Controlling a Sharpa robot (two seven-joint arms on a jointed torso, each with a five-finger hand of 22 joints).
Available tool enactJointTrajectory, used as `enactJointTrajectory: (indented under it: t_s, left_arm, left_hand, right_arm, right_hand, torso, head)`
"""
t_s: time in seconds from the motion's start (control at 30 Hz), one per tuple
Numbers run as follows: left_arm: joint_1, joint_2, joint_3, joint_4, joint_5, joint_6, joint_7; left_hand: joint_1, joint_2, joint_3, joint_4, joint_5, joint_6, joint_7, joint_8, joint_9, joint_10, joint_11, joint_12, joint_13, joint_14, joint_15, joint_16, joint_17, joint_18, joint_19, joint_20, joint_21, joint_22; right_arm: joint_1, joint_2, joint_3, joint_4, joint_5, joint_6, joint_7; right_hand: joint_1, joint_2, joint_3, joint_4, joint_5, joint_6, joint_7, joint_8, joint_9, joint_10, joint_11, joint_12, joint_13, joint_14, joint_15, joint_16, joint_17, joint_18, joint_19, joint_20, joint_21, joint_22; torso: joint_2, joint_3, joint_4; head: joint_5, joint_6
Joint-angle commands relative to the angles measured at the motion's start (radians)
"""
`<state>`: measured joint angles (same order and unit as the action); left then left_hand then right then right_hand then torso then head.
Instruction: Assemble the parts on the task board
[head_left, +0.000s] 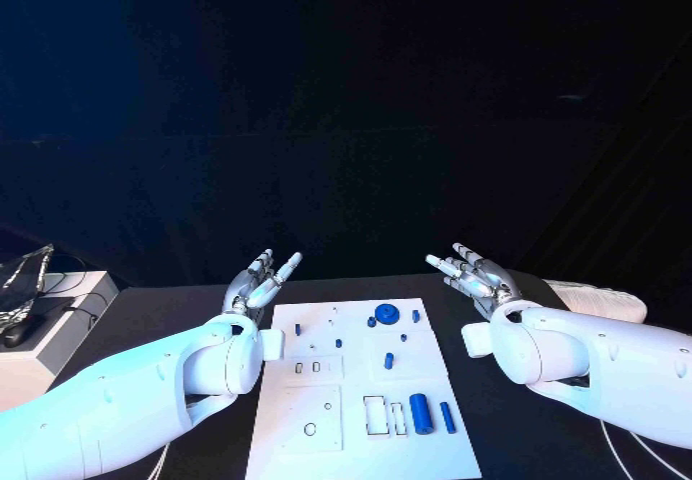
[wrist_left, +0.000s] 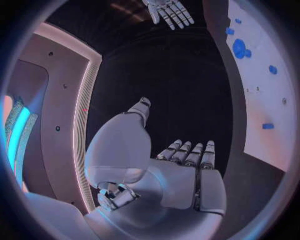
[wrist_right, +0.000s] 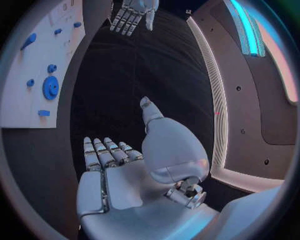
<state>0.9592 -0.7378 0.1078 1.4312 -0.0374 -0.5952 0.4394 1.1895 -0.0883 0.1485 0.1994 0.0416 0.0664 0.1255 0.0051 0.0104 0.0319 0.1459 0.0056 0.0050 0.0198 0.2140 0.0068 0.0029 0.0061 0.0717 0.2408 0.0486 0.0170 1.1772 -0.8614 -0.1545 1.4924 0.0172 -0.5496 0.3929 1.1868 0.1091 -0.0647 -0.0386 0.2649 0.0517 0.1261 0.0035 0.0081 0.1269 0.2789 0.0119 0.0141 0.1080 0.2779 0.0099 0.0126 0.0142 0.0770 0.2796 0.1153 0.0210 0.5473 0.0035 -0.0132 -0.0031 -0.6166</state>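
On either side of the task board (head_left: 361, 400), each robot hand (head_left: 260, 282) (head_left: 473, 276) hovered spread and empty, the first blue part (head_left: 420, 412) seemingly yet to be picked.

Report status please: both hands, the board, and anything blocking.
Left hand open, right hand open, both holding nothing. White board between them, blue parts lying on it untouched. Nothing in the way.

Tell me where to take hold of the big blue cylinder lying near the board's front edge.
Grip the big blue cylinder across its middle, coming from above. It lies flat, long axis front to back, so its curved sides face left and right. A slimmer blue rod lies close on its right; the right hand looks nearer.
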Motion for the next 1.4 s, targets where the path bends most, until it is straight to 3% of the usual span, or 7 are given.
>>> enactJointTrajectory:
  t_s: [0.03,0.37,0.53,0.67,0.9,1.27,1.4]
  left_arm:
    - [-0.002,0.003,0.003,-0.003,-0.038,0.091,-0.023]
    - [-0.002,-0.002,0.003,-0.03,-0.038,0.12,-0.013]
    - [-0.002,-0.012,0.003,-0.044,-0.049,0.139,0.001]
    - [-0.002,-0.02,0.003,-0.057,-0.08,0.16,-0.008]
    - [-0.002,-0.029,0.01,-0.077,-0.17,0.204,-0.052]
    - [-0.002,-0.03,0.016,-0.095,-0.247,0.317,-0.132]
    - [-0.002,-0.035,0.016,-0.092,-0.317,0.359,-0.152]
  left_hand:
    - [0.035,-0.002,0.004,0.011,0.007,0.009,0.03,0.007,0.001,0.001,0.011,0.001,0.001,0.0,0.011,-0.003,0.001,0.02,0.001,0.011,0.007,0.002]
    - [0.045,0.022,-0.003,-0.02,0.007,0.106,0.059,0.021,0.012,0.103,0.055,0.013,0.012,0.104,0.057,0.018,0.016,0.018,0.027,0.034,0.026,0.008]
    - [0.065,0.055,-0.027,-0.073,0.007,0.375,0.088,0.069,0.036,0.482,0.088,0.07,0.042,0.538,0.017,0.114,0.055,0.085,0.43,0.036,0.285,0.096]
    - [0.086,0.082,-0.052,-0.107,0.011,0.827,0.075,0.161,0.072,0.935,0.029,0.136,0.058,0.965,-0.063,0.217,0.094,0.161,0.672,-0.005,0.404,0.137]
    - [0.192,0.128,-0.042,-0.191,0.015,1.05,-0.027,0.251,0.114,1.276,-0.099,0.201,0.071,1.259,-0.183,0.359,0.178,0.158,0.879,-0.103,0.539,0.197]
    - [0.066,0.186,-0.098,-0.162,0.017,0.754,-0.091,0.78,0.679,1.152,-0.162,0.653,0.46,1.05,-0.253,0.956,0.654,0.02,0.79,-0.284,0.901,0.454]
    - [0.08,0.162,-0.09,-0.172,0.012,0.763,-0.053,0.662,0.614,1.09,-0.127,0.596,0.43,1.037,-0.227,0.866,0.59,0.024,0.747,-0.26,0.881,0.446]
  right_arm:
    - [0.017,-0.01,-0.016,-0.011,-0.008,0.187,-0.073]
    - [0.031,0.0,-0.032,-0.101,-0.356,0.179,-0.06]
    - [0.031,0.023,-0.031,-0.151,-0.545,0.191,-0.067]
    - [0.032,0.037,-0.03,-0.173,-0.638,0.177,-0.078]
    - [0.033,0.052,-0.029,-0.185,-0.797,0.132,-0.116]
    - [0.038,0.1,-0.026,-0.218,-0.975,0.121,-0.219]
    - [0.045,0.132,-0.025,-0.25,-1.045,0.154,-0.273]
  right_hand:
    - [0.071,0.004,0.0,-0.037,0.029,0.037,0.168,0.009,0.005,0.044,0.012,0.007,0.005,0.04,0.014,0.008,0.005,-0.014,0.023,0.012,0.028,0.005]
    - [0.202,-0.006,0.016,-0.176,0.059,0.396,0.137,0.037,0.029,0.496,-0.044,0.031,0.028,0.514,-0.049,0.039,0.032,0.078,0.422,-0.029,0.318,0.052]
    - [0.212,-0.002,0.048,-0.203,-0.007,0.695,0.106,0.05,0.042,0.88,-0.097,0.043,0.044,0.929,-0.116,0.065,0.048,0.104,0.636,-0.086,0.374,0.058]
    - [0.194,-0.008,0.091,-0.22,-0.007,0.865,0.08,0.058,0.051,0.969,-0.13,0.047,0.044,1.041,-0.157,0.064,0.056,0.095,0.715,-0.127,0.386,0.06]
    - [0.195,-0.034,0.112,-0.242,0.01,1.053,0.024,0.083,0.071,1.19,-0.214,0.068,0.054,1.224,-0.237,0.114,0.104,0.069,0.825,-0.212,0.479,0.108]
    - [0.152,-0.091,0.03,-0.137,0.099,1.177,-0.052,0.098,0.193,1.217,-0.3,0.506,0.473,1.206,-0.341,0.649,0.657,0.001,0.917,-0.361,0.721,0.274]
    - [0.177,-0.084,0.057,-0.152,0.114,1.087,-0.02,0.062,0.192,1.186,-0.29,0.55,0.548,1.205,-0.34,0.7,0.725,0.015,0.917,-0.363,0.754,0.305]
  torso:
    - [0.0,0.0,-0.0003]
    - [-0.001,0.0005,-0.0013]
    - [0.002,-0.0003,0.0009]
    - [0.002,-0.0002,0.0003]
    - [0.0,-0.0004,-0.0006]
    - [0.0,-0.0001,-0.0002]
    - [0.0,-0.0011,0.0003]
  head:
    - [0.0,0.0]
    - [0.008,-0.023]
    - [0.008,-0.025]
    - [0.01,-0.03]
    - [0.015,-0.034]
    - [0.017,-0.041]
    - [0.011,-0.046]
